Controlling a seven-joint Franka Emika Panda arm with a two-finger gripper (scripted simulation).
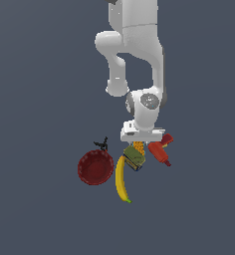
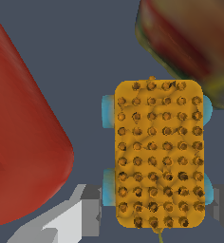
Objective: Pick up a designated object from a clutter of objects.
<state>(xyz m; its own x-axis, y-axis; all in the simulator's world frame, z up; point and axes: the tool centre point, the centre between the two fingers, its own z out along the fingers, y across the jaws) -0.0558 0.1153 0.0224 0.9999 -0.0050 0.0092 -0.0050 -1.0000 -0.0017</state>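
Note:
The designated object point(image 2: 157, 152) is an orange-yellow block with a bumpy grid face and bluish side pieces; in the exterior view the block point(image 1: 138, 146) shows just under the hand. My gripper point(image 2: 157, 209) straddles its lower end, and both grey fingers point(image 2: 92, 209) press against the bluish sides, so it is shut on the block. In the exterior view the gripper point(image 1: 139, 143) sits low in the clutter of objects. The block's underside is hidden.
A large red body, the red bottle point(image 2: 23, 133), lies close beside the block, and the olive-green can point(image 2: 190, 42) is blurred at the other side. The exterior view shows the bottle point(image 1: 160, 152), can point(image 1: 134, 157), banana point(image 1: 121, 182), dark red bowl point(image 1: 95, 167) and small black item point(image 1: 101, 144).

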